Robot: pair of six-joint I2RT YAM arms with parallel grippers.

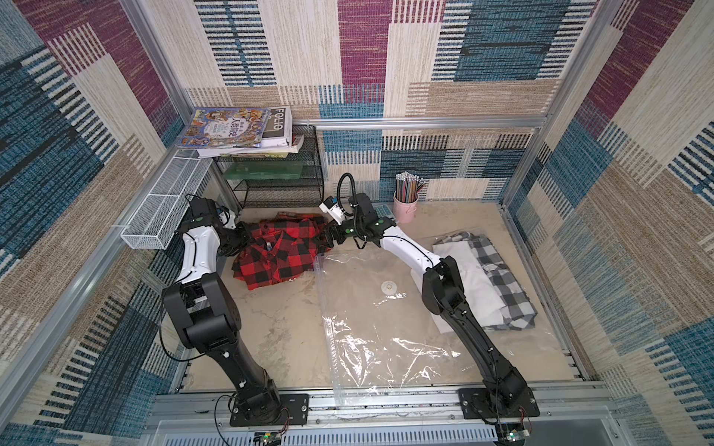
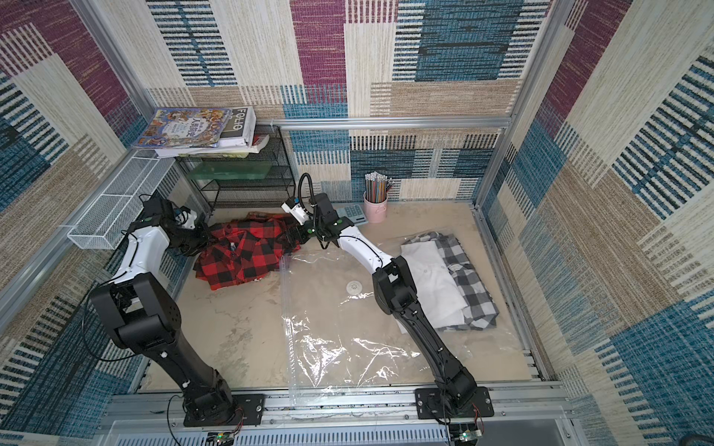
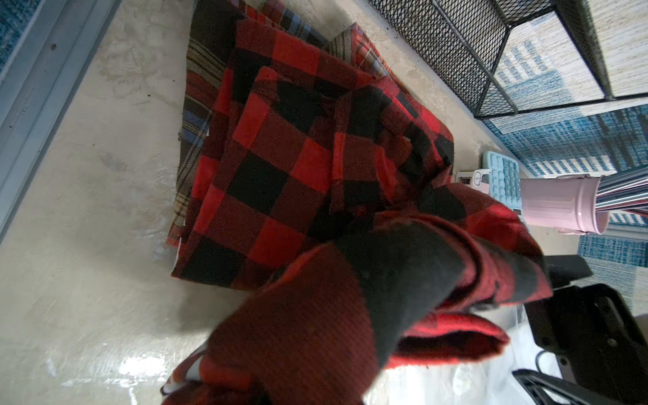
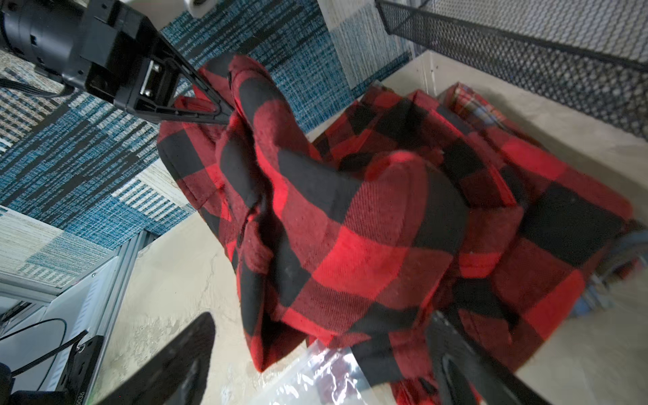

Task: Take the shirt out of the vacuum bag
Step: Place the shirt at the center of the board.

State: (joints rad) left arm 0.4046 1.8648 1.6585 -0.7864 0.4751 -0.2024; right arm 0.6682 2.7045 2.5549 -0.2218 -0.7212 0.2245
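- The red-and-black plaid shirt [image 1: 278, 251] is a rumpled heap on the surface [image 1: 278, 328], centre-left in both top views, just in front of the black mesh rack [image 1: 278, 189]. A duller plaid garment [image 3: 196, 105] is peeking out from under it.
- The vacuum bag [image 1: 371, 316] lies flat across the middle and lower part of the frame, white valve [image 1: 388, 287] facing up. It doesn't look empty to me, since I can see two shirts through it on the right. Its upper-left corner touches the shirt's edge.
- The left claw [image 4: 224, 114] is pinched tight on a fold of the shirt, with that bit raised above the heap. The right wrist view shows it clearly at upper left.
- The right claw [image 4: 321, 317] is spread wide, one finger on each side of the shirt's near edge, right by the bag corner. I wouldn't call that gripping anything.
- Progress: I'd say the main job is only partly done, the red shirt's out but the other two aren't.
- One niggle: in the right wrist view a bit of red shows through the plastic corner at the bottom of the frame. I can't tell if that hem is inside the bag's mouth or just lying behind it.
- What's left, my guess: drag the shirt a touch further toward upper left so it's fully clear of the bag, let go, and take out the other two.
- The white shirt [image 1: 479, 293] and grey check shirt [image 1: 502, 270] on the right are still in the bag and have to come out too.
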